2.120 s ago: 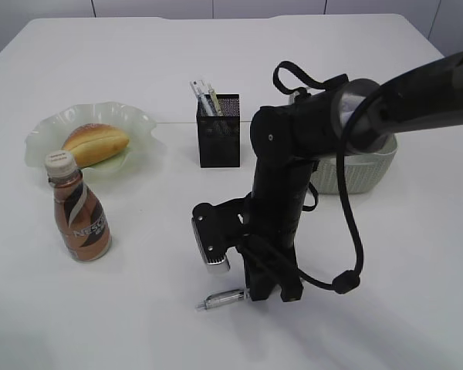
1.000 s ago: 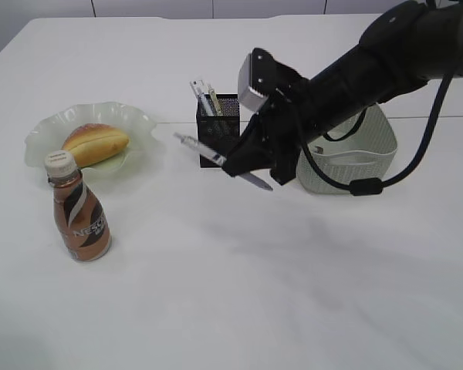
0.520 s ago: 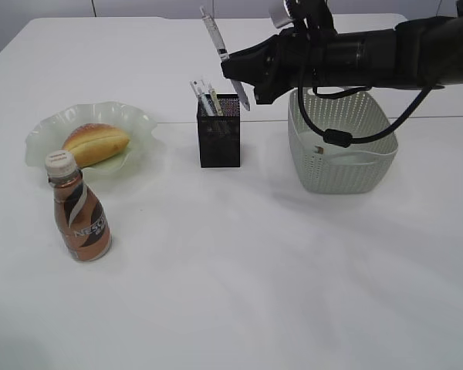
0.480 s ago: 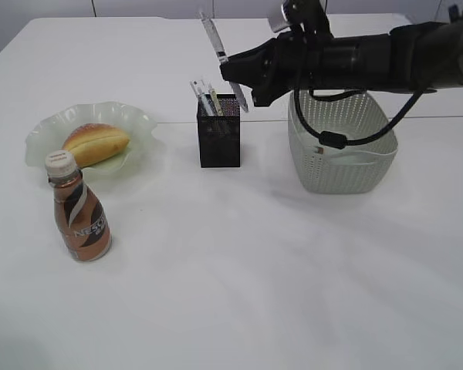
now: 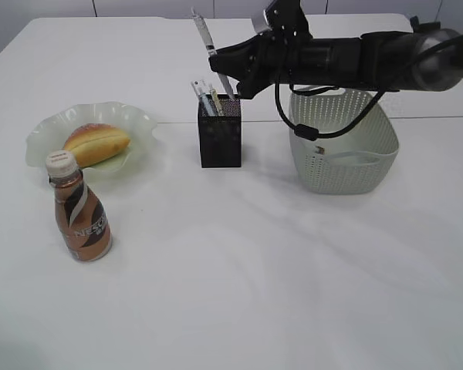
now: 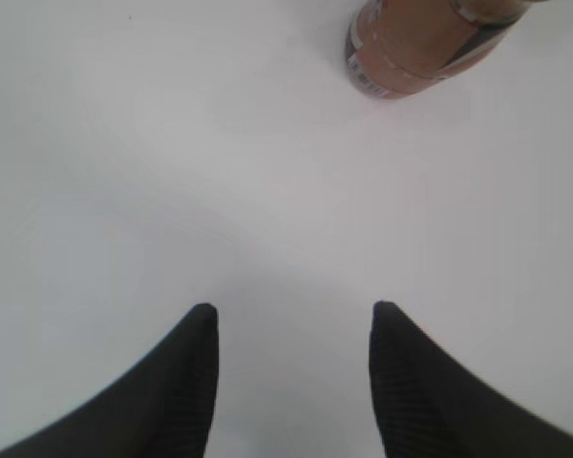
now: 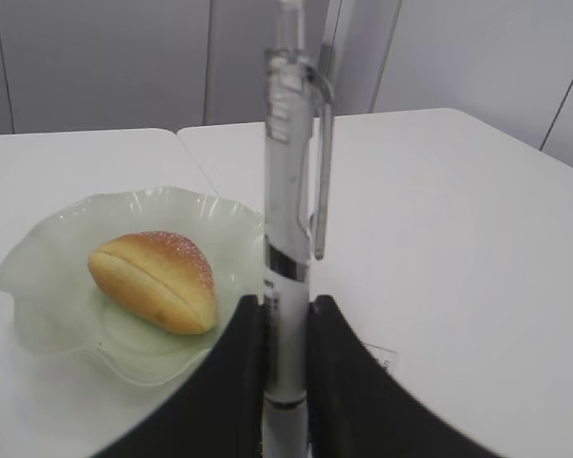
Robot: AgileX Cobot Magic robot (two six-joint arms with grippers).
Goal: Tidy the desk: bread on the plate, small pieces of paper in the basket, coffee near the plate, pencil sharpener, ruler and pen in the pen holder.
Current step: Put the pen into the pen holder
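Now that the right gripper (image 5: 230, 68) has carried the pen (image 5: 210, 48) up from the desk (image 5: 239, 293), it holds it clamped, nearly upright, just above the pen holder (image 5: 219, 131); only the drop seems left. The left gripper (image 6: 291, 334) hangs open, empty. The coffee (image 5: 78, 208) label reads "NESCAFE".

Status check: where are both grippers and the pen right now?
Right gripper shut on pen, pen tip over pen holder. Left gripper open, empty, near coffee bottle. Nothing blocking the holder.
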